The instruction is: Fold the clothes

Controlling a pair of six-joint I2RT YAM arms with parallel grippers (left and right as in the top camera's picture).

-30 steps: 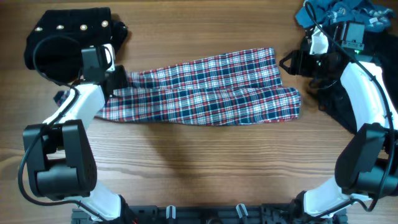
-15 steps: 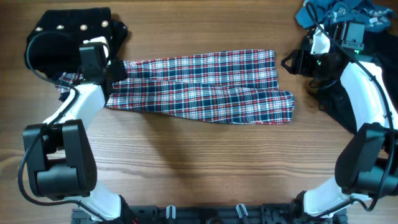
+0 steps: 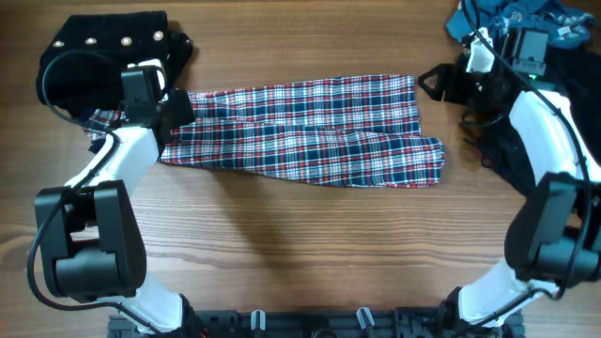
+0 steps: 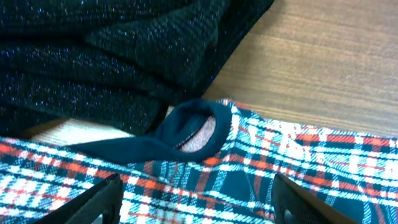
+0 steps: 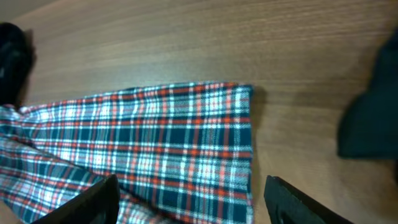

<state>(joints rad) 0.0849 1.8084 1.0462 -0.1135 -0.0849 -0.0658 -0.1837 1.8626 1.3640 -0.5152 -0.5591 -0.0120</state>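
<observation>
Limp, light and likely to slide on the wood, the plaid trousers (image 3: 300, 131) lie flat along the table's (image 3: 282, 244) far half, best pinched at hem corners by the right gripper (image 3: 434, 83) and waistband by the left gripper (image 3: 177, 109), both spread wide and empty.

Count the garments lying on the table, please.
4: plaid trousers across the middle; black studded garment at the far left; blue garment at the far right; black garment at the right edge. The piles may hide more.

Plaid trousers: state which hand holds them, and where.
Neither. The left hand and right hand are both open over the ends of the plaid trousers, gripping nothing.
</observation>
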